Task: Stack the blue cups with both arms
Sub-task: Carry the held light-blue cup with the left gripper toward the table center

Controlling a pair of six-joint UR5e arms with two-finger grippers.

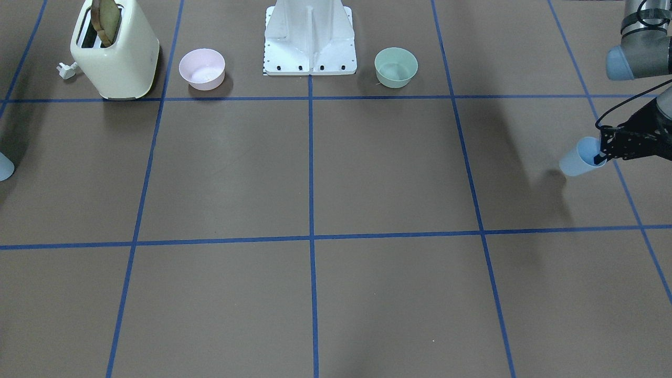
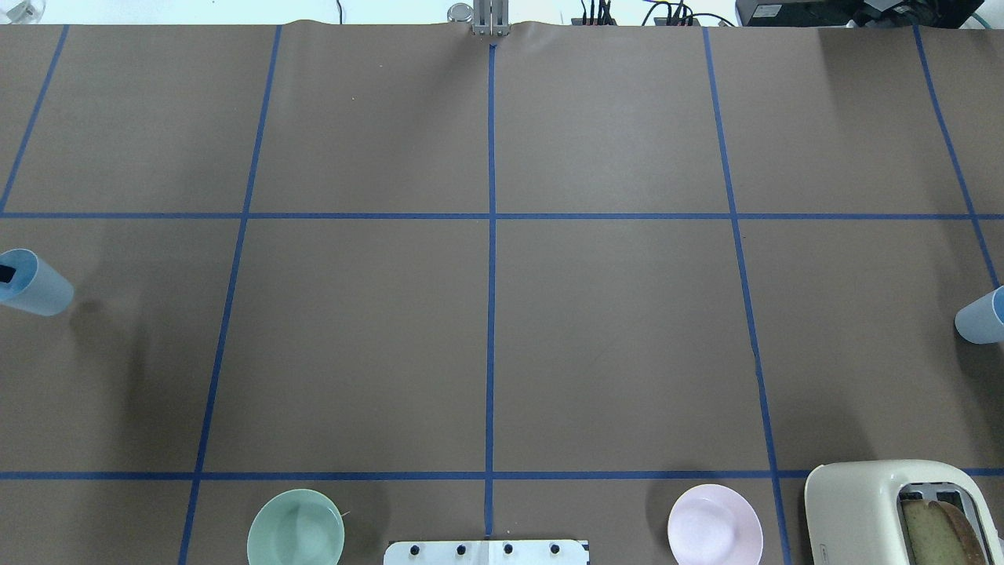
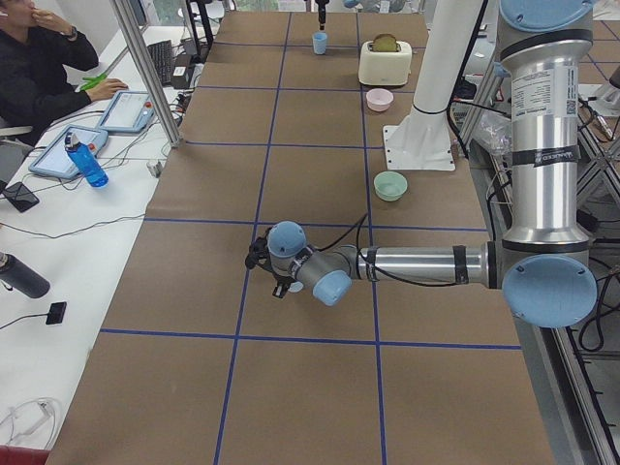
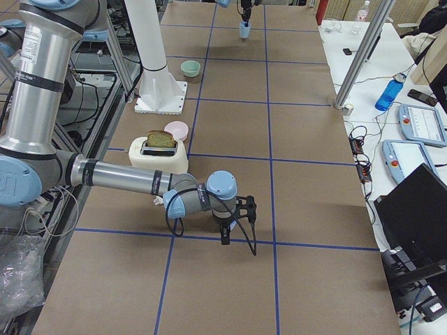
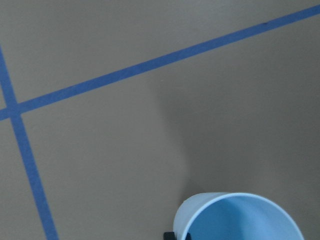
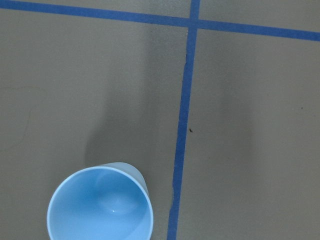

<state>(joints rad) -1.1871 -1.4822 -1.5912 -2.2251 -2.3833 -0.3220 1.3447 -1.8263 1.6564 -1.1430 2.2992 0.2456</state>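
Observation:
One blue cup (image 1: 577, 161) hangs at my left gripper (image 1: 599, 156), at the table's left end. One finger is inside the cup (image 2: 31, 284) and one shows outside its rim (image 5: 235, 220); the cup's shadow lies off to the side. The second blue cup (image 2: 982, 316) is at the table's right end, cut by the view edge (image 1: 3, 167). The right wrist view shows this cup (image 6: 100, 205) from above with no fingers in view. My right gripper (image 3: 321, 17) is right above it (image 3: 320, 43); it is open.
A cream toaster (image 1: 116, 55) with a bread slice, a pink bowl (image 1: 202, 68), the white base mount (image 1: 310, 44) and a green bowl (image 1: 396, 66) stand along the robot's side of the table. Blue tape lines grid the brown table. Operators' desks (image 3: 87, 145) run along the far side.

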